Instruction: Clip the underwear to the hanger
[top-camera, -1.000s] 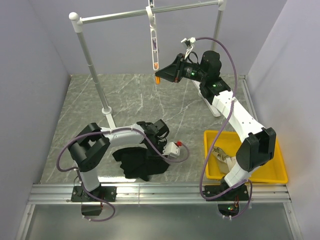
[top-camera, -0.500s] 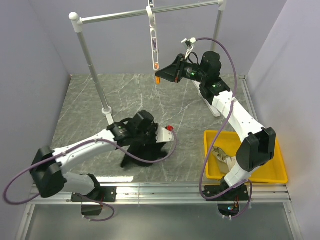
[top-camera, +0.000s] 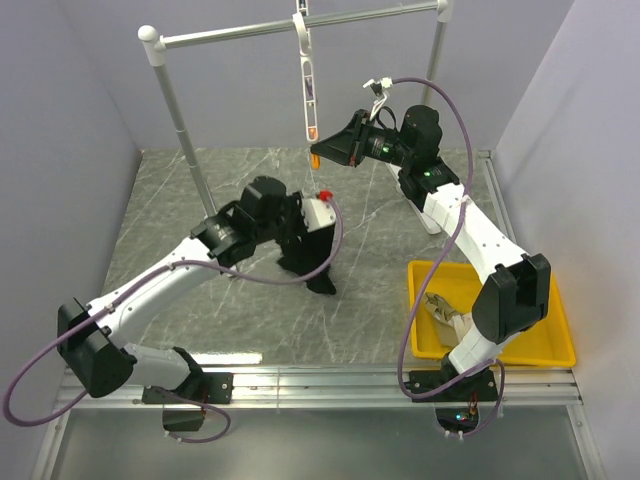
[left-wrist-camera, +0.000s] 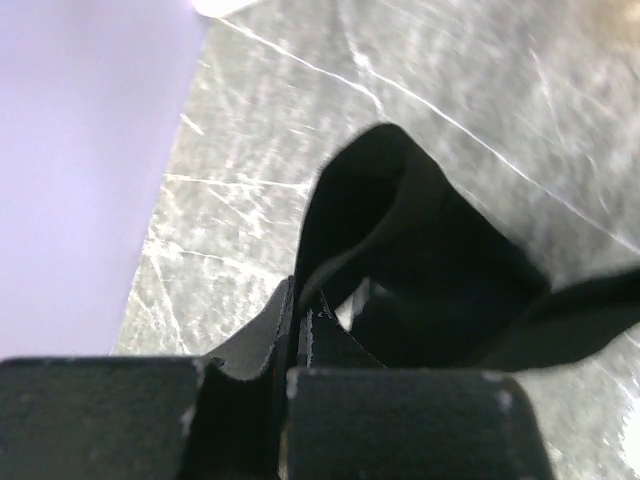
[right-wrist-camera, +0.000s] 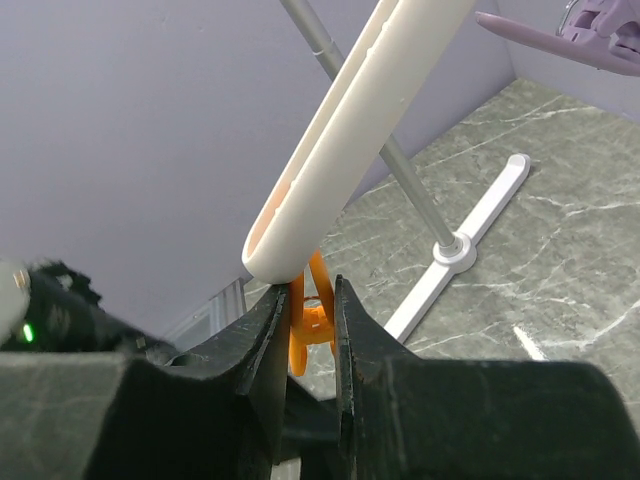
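Underwear (top-camera: 316, 272) had come off the tabletop (top-camera: 180, 230): a second earlier it lay bunched at lower centre of the overhead view, and now it hung at mid-frame from the left gripper (top-camera: 303, 243), whose jaws had closed on a fold of black cloth (left-wrist-camera: 430, 260). In the left wrist view the fabric curled up and over to the right from between the shut fingers (left-wrist-camera: 285, 330). Pickup looked done and carrying remained. Close by at upper centre, the right gripper (right-wrist-camera: 305, 290) had not moved, pinching the orange clip (right-wrist-camera: 308, 322) at the low end of the hanger (top-camera: 309, 90), presumably ready to receive the cloth.
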